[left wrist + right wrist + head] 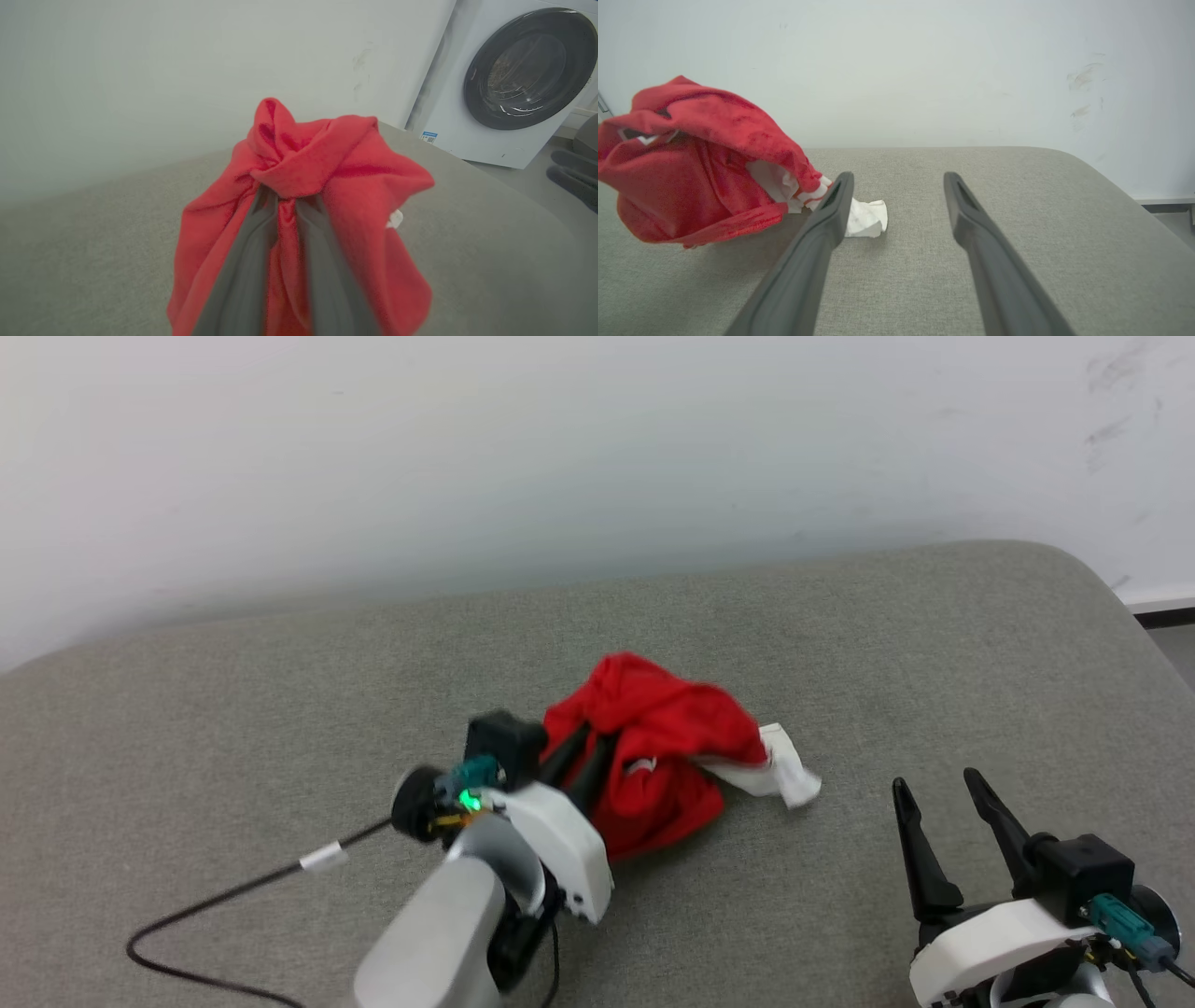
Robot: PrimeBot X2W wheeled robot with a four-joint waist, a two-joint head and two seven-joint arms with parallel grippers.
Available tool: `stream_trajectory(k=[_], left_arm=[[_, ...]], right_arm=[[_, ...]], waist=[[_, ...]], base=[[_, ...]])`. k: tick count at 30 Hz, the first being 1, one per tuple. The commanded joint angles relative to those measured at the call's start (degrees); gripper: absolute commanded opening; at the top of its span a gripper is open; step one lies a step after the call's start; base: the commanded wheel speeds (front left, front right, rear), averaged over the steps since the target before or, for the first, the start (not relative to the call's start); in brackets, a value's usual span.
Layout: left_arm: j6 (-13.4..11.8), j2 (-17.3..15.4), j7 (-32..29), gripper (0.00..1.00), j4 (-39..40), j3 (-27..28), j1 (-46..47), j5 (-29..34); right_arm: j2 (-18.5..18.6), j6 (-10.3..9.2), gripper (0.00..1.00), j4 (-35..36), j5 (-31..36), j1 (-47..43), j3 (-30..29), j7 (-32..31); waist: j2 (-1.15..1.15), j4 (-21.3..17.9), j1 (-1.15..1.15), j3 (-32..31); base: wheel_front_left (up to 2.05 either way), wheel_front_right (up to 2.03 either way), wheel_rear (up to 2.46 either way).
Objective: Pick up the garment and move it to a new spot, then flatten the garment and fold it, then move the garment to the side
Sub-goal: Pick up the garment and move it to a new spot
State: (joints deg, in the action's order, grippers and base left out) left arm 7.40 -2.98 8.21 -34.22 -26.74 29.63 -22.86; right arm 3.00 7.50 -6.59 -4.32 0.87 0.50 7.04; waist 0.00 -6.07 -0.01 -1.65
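**A:** The garment (667,737) hangs above mid-cushion as a crumpled red bundle, with one white sleeve (784,775) trailing on the grey cushion (840,635).

**B:** And the left gripper (593,747) has it, fingers pinched tight on a twist of red cloth!

**A:** I'd call this the pick-up only. Relocating, flattening, folding and setting aside all remain.

**B:** The right gripper (934,777) hovers well apart, jaws spread wide, holding nothing.

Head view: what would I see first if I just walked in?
The bright red crumpled T-shirt held above the middle of the grey fabric-covered surface, with one white sleeve trailing to the robot's right. Next, the left gripper, pinched shut on the red cloth. The right gripper sits open at the lower right, holding nothing.
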Motion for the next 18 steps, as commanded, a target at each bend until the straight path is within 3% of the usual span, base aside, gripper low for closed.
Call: stream_trajectory(k=[1, 7, 8, 9, 10, 11, 18], left_arm=[[0.1, 0.0, -0.5, 0.00, 0.4, -2.0, -3.7, -0.9], [0.1, 0.0, -2.0, 0.00, 0.1, -7.0, -11.9, -2.1], [0.1, 0.0, -2.2, 0.14, 0.1, -7.4, -13.2, -2.5], [0.0, 0.0, -2.4, 0.44, 0.1, -7.8, -14.1, -2.5], [-0.2, 0.0, -2.5, 0.85, 0.3, -8.4, -14.8, -2.2], [-0.3, 0.0, -2.2, 1.00, 0.6, -8.7, -15.0, -2.0], [-3.4, -0.3, 3.7, 1.00, 6.5, -7.9, -13.8, -0.4]], right_arm=[[-0.2, -0.03, 1.00, 0.2, -0.5, -0.7, -0.1, 0.0], [-0.2, -0.02, 1.00, 0.0, -1.0, -0.7, -0.3, 0.2], [-0.2, -0.03, 1.00, 0.0, -1.0, -0.6, -0.4, 0.1], [-0.2, -0.02, 1.00, 0.0, -1.0, -0.6, -0.7, 0.1], [-0.2, -0.03, 1.00, 0.0, -1.1, -0.6, -1.0, 0.2], [-0.2, -0.02, 1.00, 0.1, -1.2, -0.6, -1.1, 0.3], [-0.2, -0.02, 1.00, -0.2, -1.5, -0.5, -1.6, 0.6]], waist=[[0.00, -0.5, 0.01, 0.6], [0.00, -0.4, 0.01, 1.0], [0.00, -0.2, 0.01, 1.0], [0.00, 0.1, 0.01, 0.9], [0.00, 0.5, 0.01, 0.9], [0.00, 0.9, 0.01, 0.8], [0.00, 3.5, 0.01, -0.3]], base=[[0.00, 0.00, 0.00], [0.00, 0.00, 0.00], [0.00, 0.00, 0.00], [0.00, 0.00, 0.00], [0.00, 0.00, 0.00], [0.00, 0.00, 0.00], [0.00, 0.00, 0.00]])
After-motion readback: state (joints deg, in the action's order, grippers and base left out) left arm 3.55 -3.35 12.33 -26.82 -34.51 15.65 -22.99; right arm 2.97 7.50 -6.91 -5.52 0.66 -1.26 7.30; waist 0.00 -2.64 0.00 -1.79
